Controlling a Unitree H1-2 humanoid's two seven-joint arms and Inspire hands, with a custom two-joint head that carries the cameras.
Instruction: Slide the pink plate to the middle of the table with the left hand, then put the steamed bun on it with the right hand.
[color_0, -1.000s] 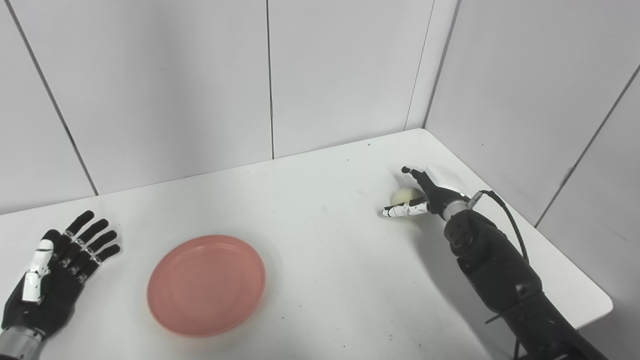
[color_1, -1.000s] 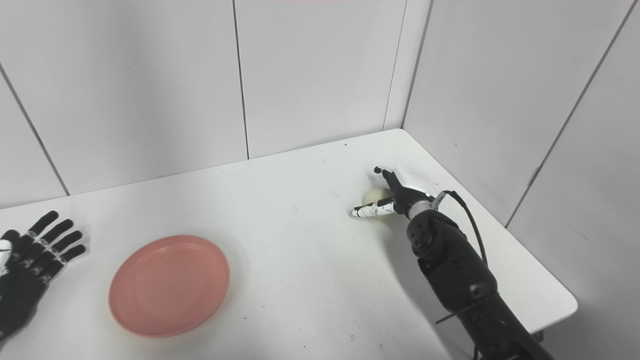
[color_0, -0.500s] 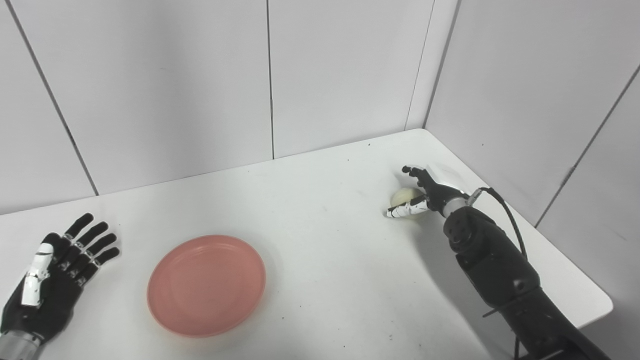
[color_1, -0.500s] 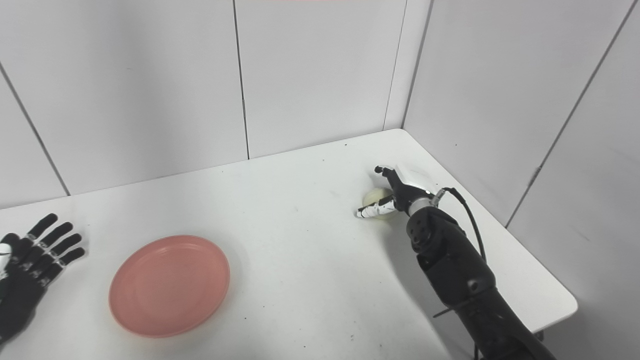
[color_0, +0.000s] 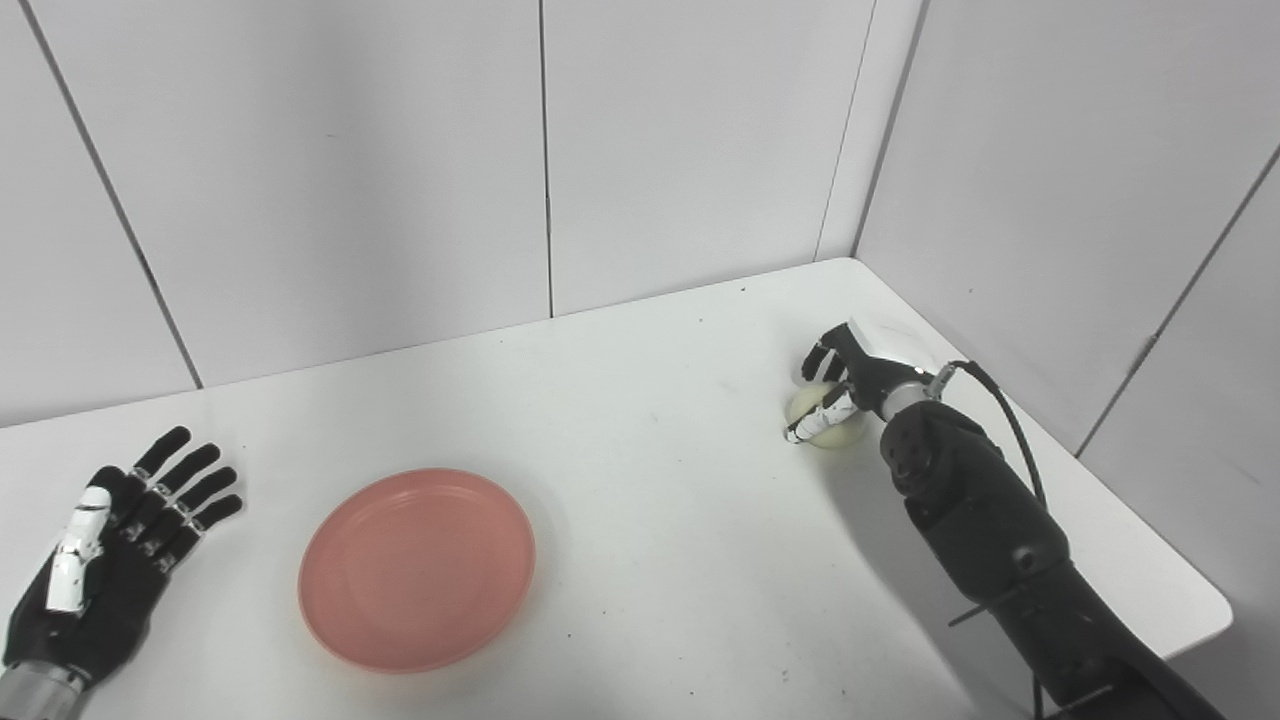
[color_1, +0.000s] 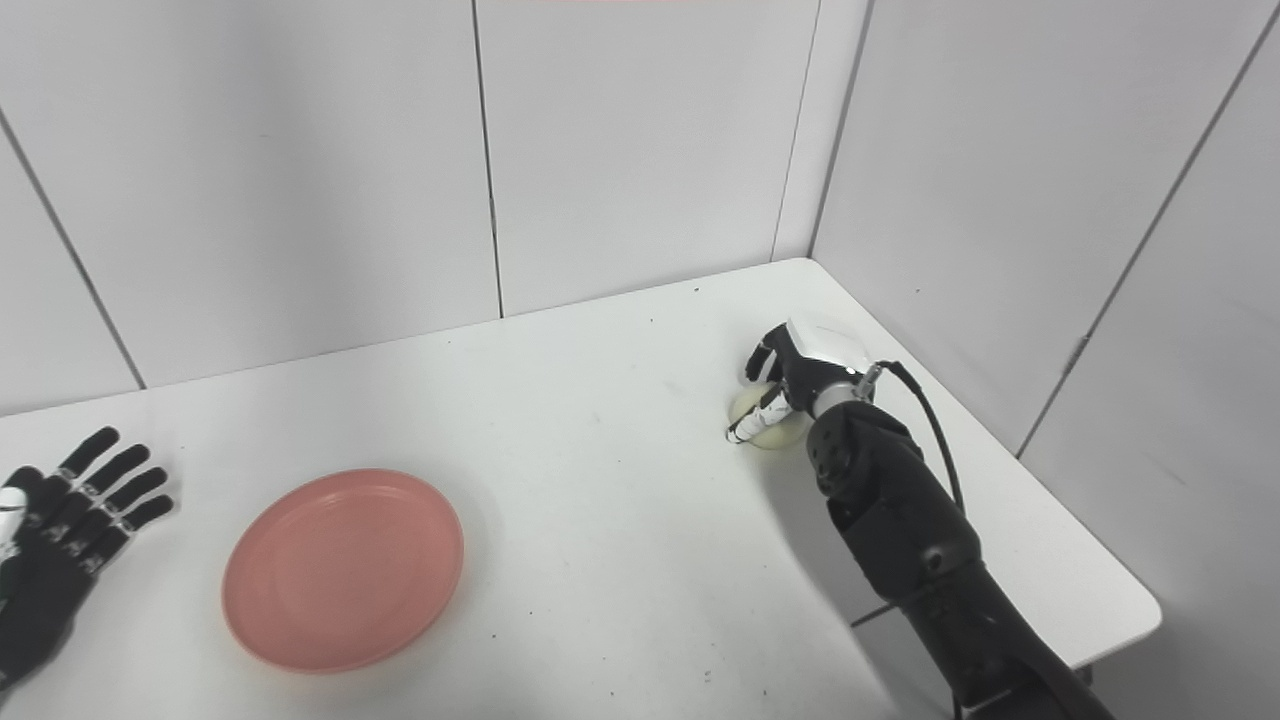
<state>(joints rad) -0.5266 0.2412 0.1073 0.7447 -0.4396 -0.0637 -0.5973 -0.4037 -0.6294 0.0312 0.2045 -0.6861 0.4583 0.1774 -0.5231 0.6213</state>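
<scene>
1. My right robot hand (color_0: 845, 385) curls over the steamed bun (color_0: 826, 421) near the table's (color_0: 650, 500) far right corner, fingers wrapping it; the bun sits on the table.
2. My left robot hand (color_0: 110, 560) lies flat, fingers spread, holding nothing.
3. The pink plate (color_0: 417, 567) sits left of centre, near my left robot hand but not touching it.

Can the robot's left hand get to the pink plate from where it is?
Probably yes. The left hand lies open on the table just beside the pink plate, with only bare tabletop between them, so nothing seems to block a short reach.
</scene>
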